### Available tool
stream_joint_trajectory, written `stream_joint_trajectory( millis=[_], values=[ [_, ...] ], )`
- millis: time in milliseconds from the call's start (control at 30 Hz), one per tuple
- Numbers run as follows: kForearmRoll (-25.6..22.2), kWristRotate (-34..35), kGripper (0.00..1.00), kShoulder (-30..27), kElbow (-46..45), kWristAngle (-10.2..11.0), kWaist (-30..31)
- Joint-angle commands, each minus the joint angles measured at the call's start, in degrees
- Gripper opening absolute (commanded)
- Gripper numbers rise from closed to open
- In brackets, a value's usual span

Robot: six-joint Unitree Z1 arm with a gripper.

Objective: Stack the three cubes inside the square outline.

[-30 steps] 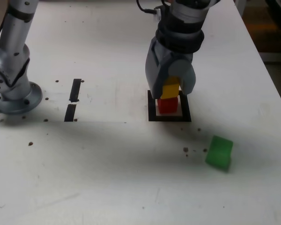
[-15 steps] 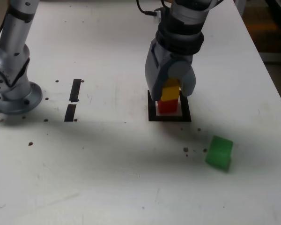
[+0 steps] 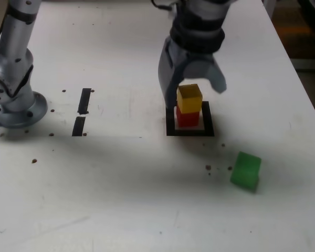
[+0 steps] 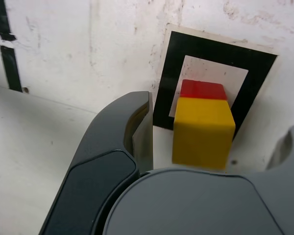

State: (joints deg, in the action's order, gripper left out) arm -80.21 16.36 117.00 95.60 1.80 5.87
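No readable text, label, brand, number or sign shows in either view.

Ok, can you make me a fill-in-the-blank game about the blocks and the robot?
1. The yellow cube sits on top of the ____ cube.
2. The cube lying outside the square outline, alone on the table, is ____.
3. The robot's jaws are ____, with a gap around the yellow cube.
4. The square outline's border is coloured ____.

Missing words, in order: red; green; open; black.
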Motion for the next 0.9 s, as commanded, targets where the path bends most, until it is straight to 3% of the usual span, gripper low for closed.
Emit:
stream_joint_trajectory(
  millis=[0, 133, 300, 567, 733, 867],
  values=[
    [-2.37, 0.01, 1.00, -1.92, 1.60, 0.12, 0.53],
    [-7.19, 0.04, 1.00, -5.44, 5.86, -0.13, 3.59],
    [-8.62, 0.62, 1.00, -5.58, 14.14, 0.24, 10.25],
    [-9.68, -1.72, 1.00, 6.15, 28.51, 0.10, 16.74],
    [-9.64, -5.72, 0.99, 13.68, 32.23, -1.72, 17.24],
    [-9.87, -8.89, 0.99, 17.32, 33.02, -1.67, 17.19]
  ],
)
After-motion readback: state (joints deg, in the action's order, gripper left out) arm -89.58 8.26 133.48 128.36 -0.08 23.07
